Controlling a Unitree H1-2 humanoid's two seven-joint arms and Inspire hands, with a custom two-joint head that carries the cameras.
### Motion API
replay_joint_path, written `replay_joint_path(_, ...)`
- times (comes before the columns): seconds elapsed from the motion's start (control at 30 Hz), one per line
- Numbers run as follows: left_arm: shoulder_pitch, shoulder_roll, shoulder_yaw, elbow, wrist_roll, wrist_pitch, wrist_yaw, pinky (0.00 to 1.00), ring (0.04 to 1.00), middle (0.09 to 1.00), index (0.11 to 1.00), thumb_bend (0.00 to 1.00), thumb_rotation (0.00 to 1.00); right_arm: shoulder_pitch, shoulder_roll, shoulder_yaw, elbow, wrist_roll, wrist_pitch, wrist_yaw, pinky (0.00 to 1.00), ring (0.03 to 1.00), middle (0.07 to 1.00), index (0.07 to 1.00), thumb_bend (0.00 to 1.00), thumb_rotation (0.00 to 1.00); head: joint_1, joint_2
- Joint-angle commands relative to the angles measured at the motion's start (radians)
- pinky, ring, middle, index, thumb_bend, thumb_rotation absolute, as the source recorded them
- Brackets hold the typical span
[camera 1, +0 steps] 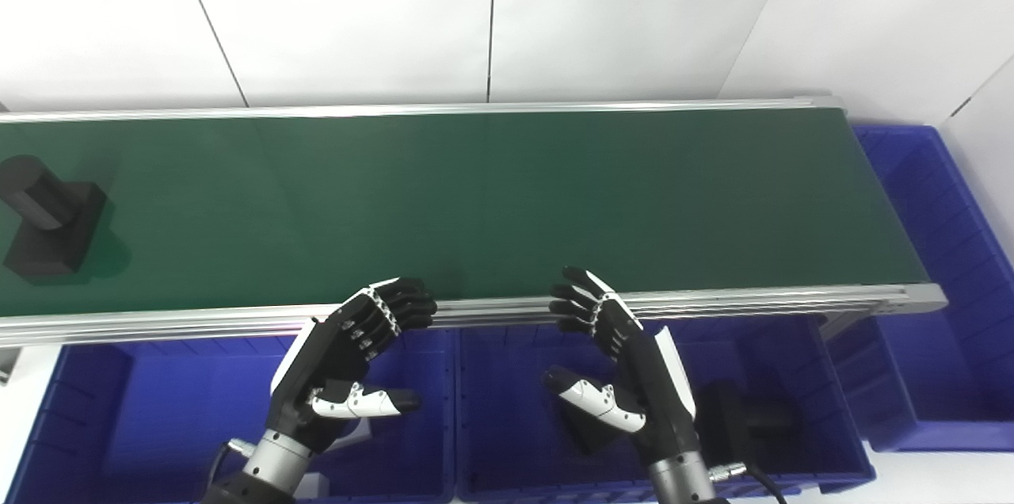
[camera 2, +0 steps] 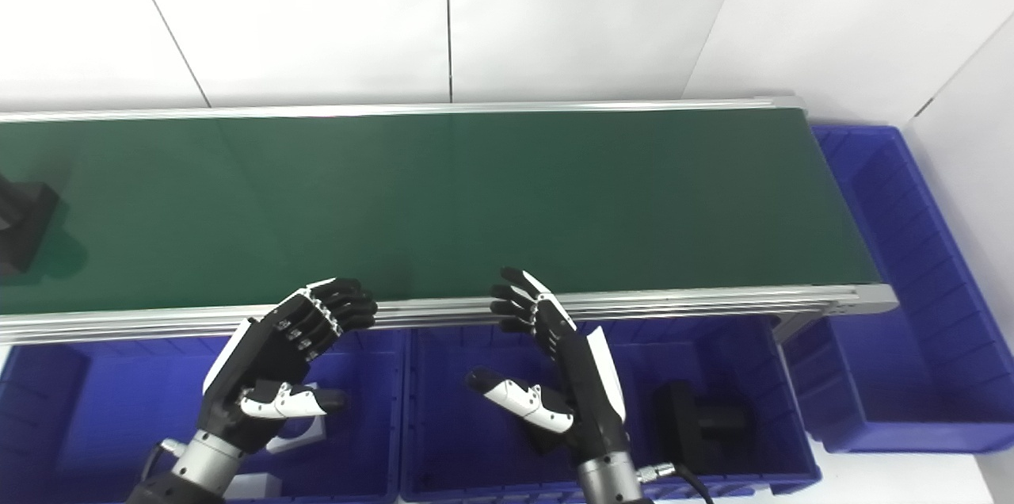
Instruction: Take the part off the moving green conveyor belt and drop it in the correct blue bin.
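I see the green belt (camera 1: 491, 203) running from left to right in front of me, and the black part (camera 1: 49, 223) lies at its far left end, well apart from both of my hands. It looks like a block with a short cylinder on top. In the right eye view only a corner of it shows at the picture's edge.

My left hand (camera 1: 348, 365) hangs over the left bin (camera 1: 95, 401), near the front rail of the belt, with its fingers apart and holding nothing. My right hand (camera 1: 622, 361) is the same over the middle bin (camera 1: 507, 409): open, palm turned inward, empty. Neither hand touches the belt.

In the middle bin, just beside my right wrist, a dark part (camera 1: 749, 417) already lies, similar in form to the one on the belt. Under my left hand I see something white (camera 2: 297, 425) in the left bin, but I cannot tell what it is. A third bin (camera 1: 943, 266) stands at the right end of the belt.

So I judge this cycle is at its beginning: the pick is not yet done and the drop is not yet done. I think the part must come nearer before I can reach it.
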Motion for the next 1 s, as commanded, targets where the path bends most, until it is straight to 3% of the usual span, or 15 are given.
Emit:
replay_joint_path(0.0, -0.016, -0.005, -0.003, -0.01, -0.002, -0.034, -0.005, 0.75, 0.741, 0.746, 0.732, 0.96, 0.09, -0.008, 0.001, -0.003, -0.011, 0.007, -0.063, 0.011, 0.71, 0.772, 0.805, 0.875, 0.71, 0.53, 0.015, -0.009)
replay_joint_path(0.3, -0.023, -0.018, -0.006, 0.012, 0.006, -0.043, 0.0, 0.74, 0.74, 0.742, 0.727, 0.97, 0.09, -0.019, -0.005, -0.01, 0.013, 0.002, -0.084, 0.007, 0.7, 0.766, 0.8, 0.873, 0.7, 0.55, 0.055, -0.03)
replay_joint_path(0.5, -0.045, 0.01, -0.013, 0.011, 0.005, -0.022, -0.019, 0.74, 0.748, 0.754, 0.74, 0.96, 0.13, -0.026, -0.001, -0.014, 0.029, 0.014, -0.092, 0.009, 0.71, 0.766, 0.8, 0.873, 0.7, 0.54, 0.069, -0.043)
replay_joint_path(0.73, -0.051, 0.015, 0.002, 0.008, 0.036, -0.043, 0.007, 0.73, 0.733, 0.743, 0.74, 0.96, 0.13, -0.042, 0.001, -0.015, 0.058, 0.017, -0.109, 0.007, 0.71, 0.766, 0.802, 0.873, 0.69, 0.54, 0.082, -0.07)
replay_joint_path(0.87, -0.056, 0.006, 0.002, 0.033, 0.045, -0.06, 0.009, 0.74, 0.741, 0.747, 0.747, 0.95, 0.12, -0.053, -0.003, -0.021, 0.08, 0.027, -0.122, 0.011, 0.71, 0.77, 0.805, 0.876, 0.7, 0.54, 0.132, -0.097)
replay_joint_path(0.97, -0.066, 0.002, -0.004, 0.058, 0.056, -0.073, 0.005, 0.75, 0.744, 0.751, 0.751, 0.95, 0.12, -0.062, -0.01, -0.028, 0.101, 0.031, -0.136, 0.012, 0.71, 0.769, 0.808, 0.878, 0.7, 0.54, 0.209, -0.129)
